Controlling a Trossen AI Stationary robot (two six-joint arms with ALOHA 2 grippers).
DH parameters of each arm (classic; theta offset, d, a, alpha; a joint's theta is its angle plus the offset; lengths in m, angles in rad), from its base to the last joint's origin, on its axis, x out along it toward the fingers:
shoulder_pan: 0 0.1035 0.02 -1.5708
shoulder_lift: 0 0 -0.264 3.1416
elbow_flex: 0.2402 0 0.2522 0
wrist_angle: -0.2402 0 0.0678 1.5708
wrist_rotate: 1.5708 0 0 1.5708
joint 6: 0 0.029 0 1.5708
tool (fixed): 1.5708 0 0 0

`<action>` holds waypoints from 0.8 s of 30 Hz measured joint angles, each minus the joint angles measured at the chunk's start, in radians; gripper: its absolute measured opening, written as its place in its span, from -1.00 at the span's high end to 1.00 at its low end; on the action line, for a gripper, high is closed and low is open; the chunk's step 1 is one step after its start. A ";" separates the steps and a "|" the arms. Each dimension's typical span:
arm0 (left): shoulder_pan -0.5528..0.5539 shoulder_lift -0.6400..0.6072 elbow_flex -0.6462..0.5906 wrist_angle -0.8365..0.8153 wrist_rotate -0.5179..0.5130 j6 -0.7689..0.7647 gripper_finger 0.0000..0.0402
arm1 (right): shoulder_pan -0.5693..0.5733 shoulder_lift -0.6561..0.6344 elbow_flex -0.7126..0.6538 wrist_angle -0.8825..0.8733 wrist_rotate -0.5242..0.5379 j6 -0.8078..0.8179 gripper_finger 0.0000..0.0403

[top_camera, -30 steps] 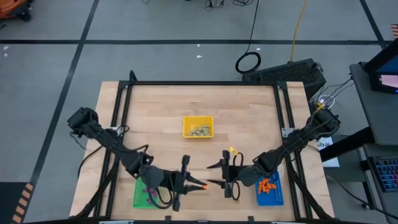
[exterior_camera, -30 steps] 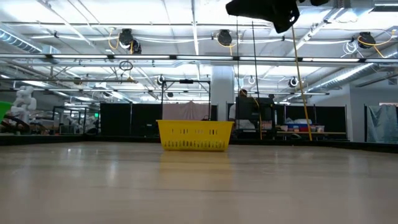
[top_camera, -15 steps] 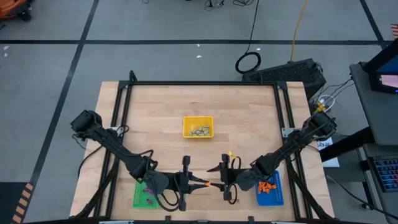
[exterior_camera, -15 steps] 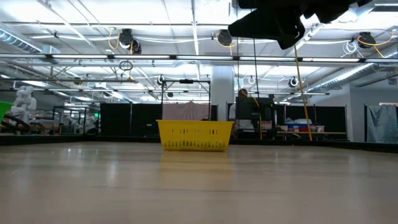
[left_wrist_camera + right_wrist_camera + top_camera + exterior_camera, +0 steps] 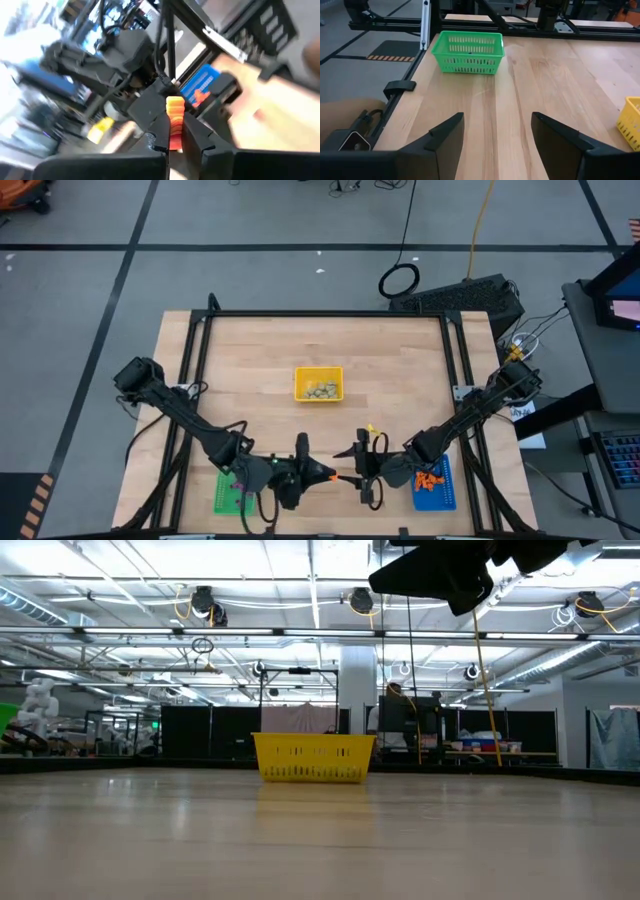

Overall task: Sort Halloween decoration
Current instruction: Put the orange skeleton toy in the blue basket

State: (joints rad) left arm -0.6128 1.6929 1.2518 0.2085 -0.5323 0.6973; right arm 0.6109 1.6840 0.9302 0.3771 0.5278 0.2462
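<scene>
In the overhead view, going left to right along the bottom of the frame, the green tray (image 5: pixel 232 493) is sitting at the lower left of the wooden table (image 5: pixel 260 360), with a few small purple trinkets (image 5: pixel 240 488) showing in it beside the left arm. The left gripper (image 5: pixel 322 474) is hanging just right of that tray, at the lower centre, and its fingers are clamping a small orange trinket (image 5: pixel 333 477); the left wrist view is showing this ribbed orange piece (image 5: pixel 174 122) pinched between the two dark fingertips. Compared with a second ago, the left arm is now reaching about as far toward the centre but its wrist is looking rolled, so the gripper is appearing more compact than before. Just right of it, tip to tip, the right gripper (image 5: pixel 356 476) is facing the left one with its fingers spread apart and holding nothing; it is sitting slightly lower in the frame than a second ago. At the lower right, the blue tray (image 5: pixel 437 483) is holding a heap of orange trinkets (image 5: pixel 430 477). In the upper middle of the table, the yellow tray (image 5: pixel 318 384) is holding the pale beige-grey trinkets (image 5: pixel 321 390), unchanged.
</scene>
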 joint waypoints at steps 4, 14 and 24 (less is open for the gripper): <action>0.000 0.000 0.000 -0.007 0.000 0.251 0.91 | 0.000 0.000 0.000 -0.003 0.000 0.000 -0.08; 0.000 0.000 0.000 -0.008 0.000 0.385 0.91 | 0.000 0.000 0.000 -0.012 0.000 0.000 -0.08; 0.000 0.000 0.000 -0.008 0.000 0.266 0.91 | 0.071 0.000 0.000 0.043 0.198 -0.085 -0.08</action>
State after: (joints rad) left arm -0.6128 1.6928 1.2518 0.2005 -0.5323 0.9636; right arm 0.6817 1.6840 0.9302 0.4203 0.7261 0.1617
